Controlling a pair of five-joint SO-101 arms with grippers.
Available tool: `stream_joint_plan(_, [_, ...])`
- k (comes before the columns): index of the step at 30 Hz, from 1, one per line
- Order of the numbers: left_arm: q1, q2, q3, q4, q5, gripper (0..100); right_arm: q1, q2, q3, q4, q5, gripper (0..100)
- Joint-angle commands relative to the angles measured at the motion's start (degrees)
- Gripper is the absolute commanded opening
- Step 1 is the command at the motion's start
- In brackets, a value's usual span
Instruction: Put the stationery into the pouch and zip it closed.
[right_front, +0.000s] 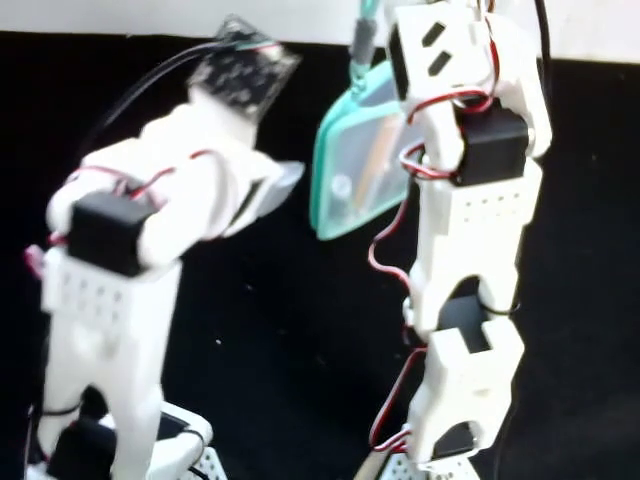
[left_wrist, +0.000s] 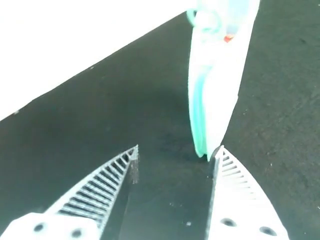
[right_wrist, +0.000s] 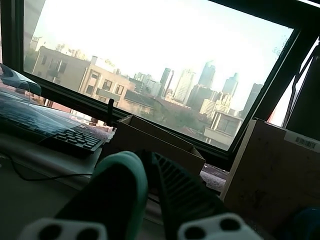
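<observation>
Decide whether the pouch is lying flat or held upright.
Upright: the pouch hangs edge-down, pinched at its top by the right gripper.

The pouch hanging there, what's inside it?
Through the clear side of the pouch, an orange-yellow strip and a pale round spot show; the right arm covers the rest.

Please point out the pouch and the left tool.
pouch (right_front: 352, 155), high view, on its clear front panel.
left tool (left_wrist: 177, 149), left wrist view, midway between its open fingertips.
</observation>
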Motion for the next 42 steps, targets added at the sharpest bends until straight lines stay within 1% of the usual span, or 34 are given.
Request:
stream_joint_plan(1, [4.35, 3.12, -0.57, -2.81, 0.62, 25, -0.31, -1.19, -2.33, 0.04, 1.76, 0.5])
stream_joint_plan(3, [5.49, 4.88, -0.48, -3.6, 0.35, 25, -0.31, -0.04, -2.33, 0.04, 1.76, 0.5])
stream_joint_plan(10, [6.73, 11.12, -0.57, -10.11, 0.35, 25, -0.4, 2.42, -2.42, 0.04, 1.85, 0.5])
stream_joint_plan(18, [6.64, 17.19, -0.57, -15.82, 0.26, 24, -0.31, 2.86, -2.42, 0.04, 1.93, 0.5])
stream_joint_plan(20, [6.64, 17.71, -0.66, -15.82, 0.26, 21, -0.13, 2.86, -2.42, 0.04, 1.93, 0.5])
stream_joint_plan(21, [6.64, 17.8, -0.66, -15.82, 0.18, 17, -0.13, 2.86, -2.42, 0.04, 1.93, 0.5])
stream_joint_plan(22, [6.64, 17.71, -0.66, -15.91, -0.44, 12, -0.13, 2.86, -2.42, 0.04, 1.93, 0.5])
stream_joint_plan(24, [6.64, 17.63, -0.66, -15.91, -4.22, 0, -0.13, 2.86, -2.42, 0.04, 1.93, 0.5])
stream_joint_plan(26, [6.55, 17.54, -0.57, -15.47, -5.27, 2, -0.13, 2.86, -2.42, 0.04, 1.93, 0.5])
stream_joint_plan(27, [6.55, 17.54, -0.57, -15.47, -5.27, 0, -0.04, 2.86, -2.42, 0.04, 1.93, 0.5])
stream_joint_plan(30, [5.85, 17.54, -0.22, -15.47, -5.27, 1, 0.4, 2.86, -2.42, 0.04, 2.37, 0.5])
stream_joint_plan(33, [3.65, 17.54, -0.13, -14.42, -5.27, 1, 1.45, 2.86, -1.89, 0.04, 7.03, 0.5])
stream_joint_plan(35, [2.07, 17.45, -0.22, -12.31, -5.27, 1, 3.3, 2.95, -1.89, 0.04, 8.88, 0.5])
stream_joint_plan(42, [-1.36, 17.45, -0.13, -5.19, -5.27, 1, 10.33, 2.95, -1.71, 0.04, 8.88, 0.5])
